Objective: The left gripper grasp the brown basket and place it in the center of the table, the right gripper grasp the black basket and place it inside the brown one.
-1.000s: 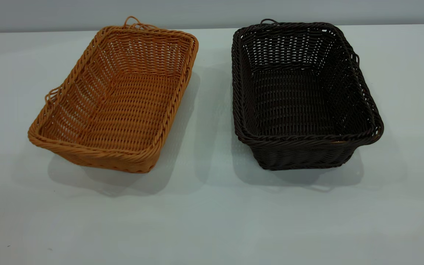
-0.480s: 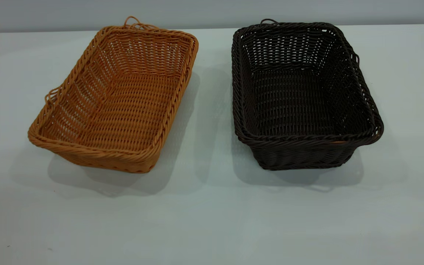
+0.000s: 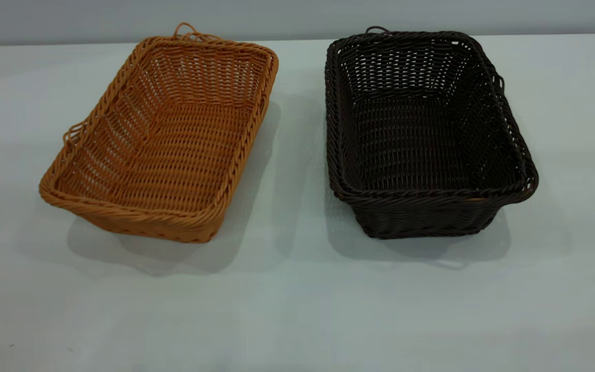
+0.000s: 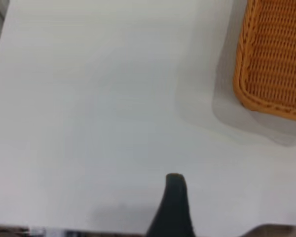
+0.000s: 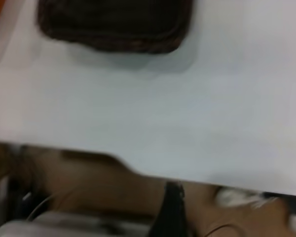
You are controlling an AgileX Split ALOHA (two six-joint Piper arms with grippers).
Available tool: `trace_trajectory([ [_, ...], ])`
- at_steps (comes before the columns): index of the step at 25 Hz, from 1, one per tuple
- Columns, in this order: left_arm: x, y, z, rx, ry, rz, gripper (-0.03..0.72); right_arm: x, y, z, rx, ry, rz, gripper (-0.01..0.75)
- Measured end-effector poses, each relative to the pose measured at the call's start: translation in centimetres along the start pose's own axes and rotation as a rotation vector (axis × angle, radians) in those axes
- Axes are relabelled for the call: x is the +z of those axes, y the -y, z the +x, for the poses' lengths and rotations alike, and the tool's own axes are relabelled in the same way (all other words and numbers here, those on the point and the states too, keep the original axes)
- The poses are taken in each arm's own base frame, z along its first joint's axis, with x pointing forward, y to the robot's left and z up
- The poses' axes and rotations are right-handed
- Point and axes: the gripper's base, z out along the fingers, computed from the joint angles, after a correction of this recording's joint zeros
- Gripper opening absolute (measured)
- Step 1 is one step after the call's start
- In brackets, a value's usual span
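The brown basket [image 3: 166, 139] sits on the table [image 3: 297, 289] at the left, angled, and it is empty. The black basket [image 3: 421, 134] sits to its right, also empty, with a gap of bare table between them. Neither gripper shows in the exterior view. In the left wrist view one dark finger [image 4: 173, 202] of the left gripper [image 4: 235, 197] hangs over bare table, well short of the brown basket's corner [image 4: 274, 59]; no second finger is beside it. The right gripper [image 5: 212, 202] shows one black finger [image 5: 172, 207] off the table's edge, far from the black basket [image 5: 113, 22].
A pale wall runs behind the table's far edge [image 3: 297, 39]. In the right wrist view the table's near edge [image 5: 138, 170] shows, with brown floor and clutter [image 5: 64, 197] below it. Bare table lies in front of both baskets.
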Motion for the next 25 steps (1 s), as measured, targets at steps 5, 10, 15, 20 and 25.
trace_trajectory([
  [5, 3.7, 0.7, -4.2, 0.082, -0.049, 0.008, 0.582, 4.0, -0.3, -3.2, 0.079, -0.063, -0.168, 0.604],
  [10, 7.1, 1.3, -7.4, 0.116, -0.056, 0.018, 0.580, 8.9, -0.6, -4.9, 0.237, -0.176, -0.314, 0.603],
  [15, 10.1, 1.8, -9.7, 0.110, -0.050, 0.033, 0.580, 13.5, -2.9, -5.1, 0.313, -0.290, -0.402, 0.596],
  [20, 12.0, 2.2, -10.8, 0.095, -0.080, 0.045, 0.580, 18.1, -5.2, -6.3, 0.354, -0.402, -0.418, 0.594],
  [25, 13.0, 2.3, -11.1, 0.096, -0.093, 0.045, 0.580, 23.2, -6.1, -7.7, 0.670, -0.448, -0.422, 0.594],
])
